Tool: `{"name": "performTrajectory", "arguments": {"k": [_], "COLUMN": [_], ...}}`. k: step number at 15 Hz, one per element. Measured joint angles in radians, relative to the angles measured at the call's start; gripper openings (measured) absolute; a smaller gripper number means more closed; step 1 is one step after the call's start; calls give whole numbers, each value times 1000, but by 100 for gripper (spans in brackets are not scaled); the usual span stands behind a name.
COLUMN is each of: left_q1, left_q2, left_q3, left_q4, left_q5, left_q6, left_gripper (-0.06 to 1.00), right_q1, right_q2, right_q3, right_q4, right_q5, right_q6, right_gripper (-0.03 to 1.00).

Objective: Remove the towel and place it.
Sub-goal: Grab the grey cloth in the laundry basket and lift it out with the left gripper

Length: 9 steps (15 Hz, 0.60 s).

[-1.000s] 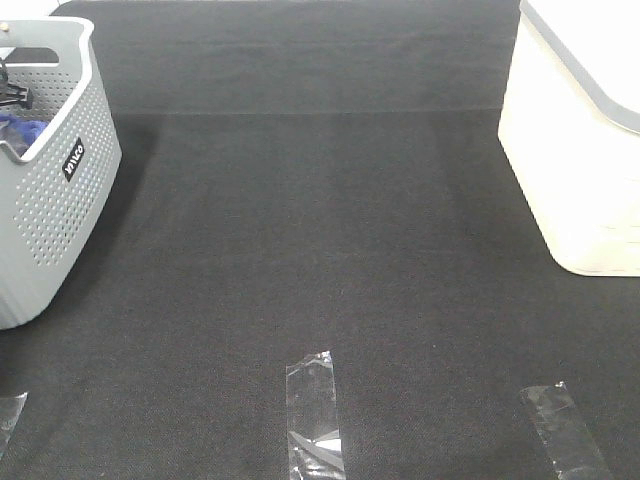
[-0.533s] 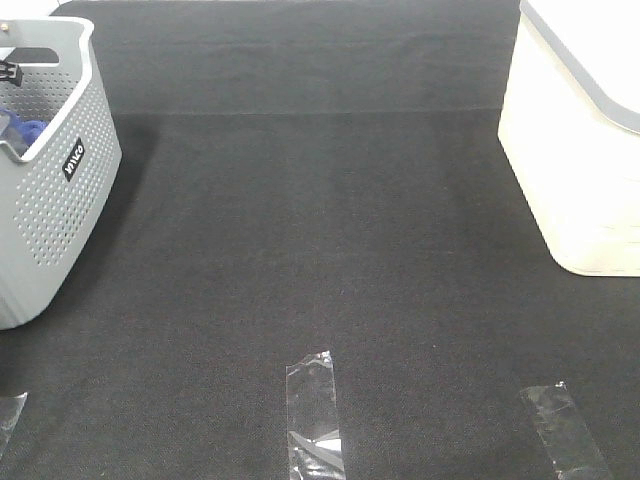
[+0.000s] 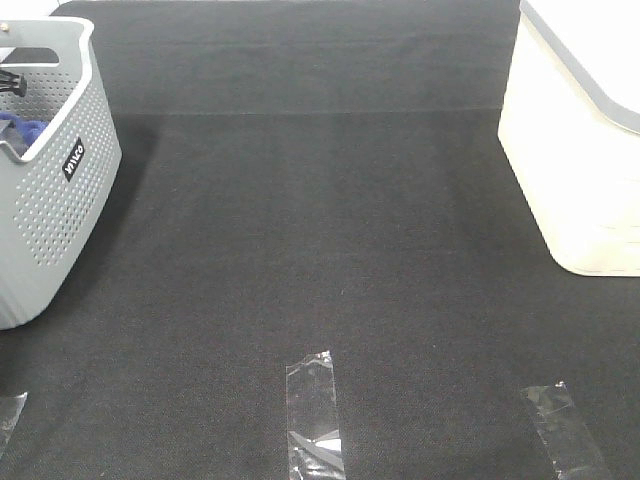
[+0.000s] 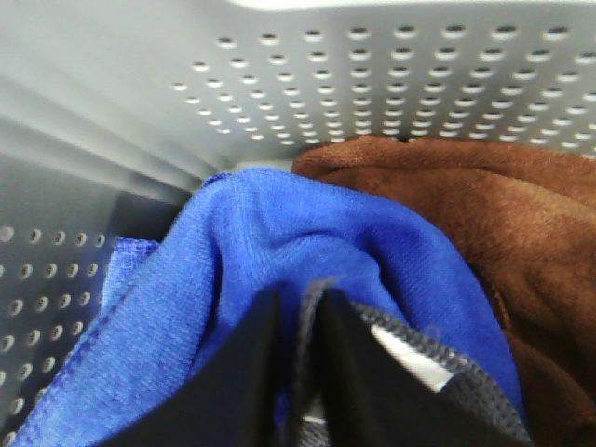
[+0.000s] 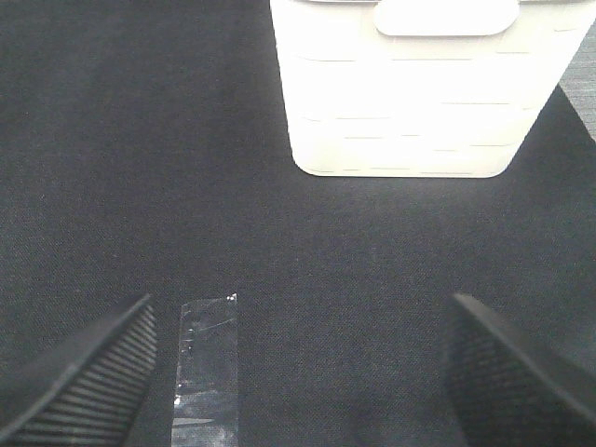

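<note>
In the left wrist view my left gripper [image 4: 298, 303] is down inside the grey perforated basket [image 4: 391, 74], over a bright blue cloth [image 4: 279, 223]. Its black fingers [image 4: 233, 382] stand a narrow gap apart. A dark grey stitched hem with a white label, the towel [image 4: 410, 331], runs into that gap and lies on top of the blue cloth. Whether the hem is pinched does not show. From above, only a black tip of the left gripper [image 3: 10, 82] shows in the basket [image 3: 60, 200]. My right gripper [image 5: 303, 372] hangs open and empty above the black mat.
A brown cloth [image 4: 484, 214] fills the basket beside the blue one. A white basket [image 3: 580, 150] stands at the right edge of the mat. Clear tape strips [image 3: 313, 410] [image 3: 565, 425] lie near the front edge.
The left gripper's tip rose slightly inside the basket, then dipped again. The blue cloth shifted a little. Nothing else moved.
</note>
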Motion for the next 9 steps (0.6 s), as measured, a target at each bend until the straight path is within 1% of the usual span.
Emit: {"name": "performTrajectory", "arguments": {"k": [2, 9], "left_q1": [0, -16], "left_q2": [0, 0], "left_q3": [0, 0], "left_q4": [0, 0], "left_q5": [-2, -12], "left_q6": [0, 0], "left_gripper": [30, 31], "right_q1": [0, 0], "right_q2": [0, 0], "right_q3": [0, 0], "right_q4": [0, 0], "right_q5": [0, 0], "right_q6": [0, 0], "right_gripper": [78, 78]}}
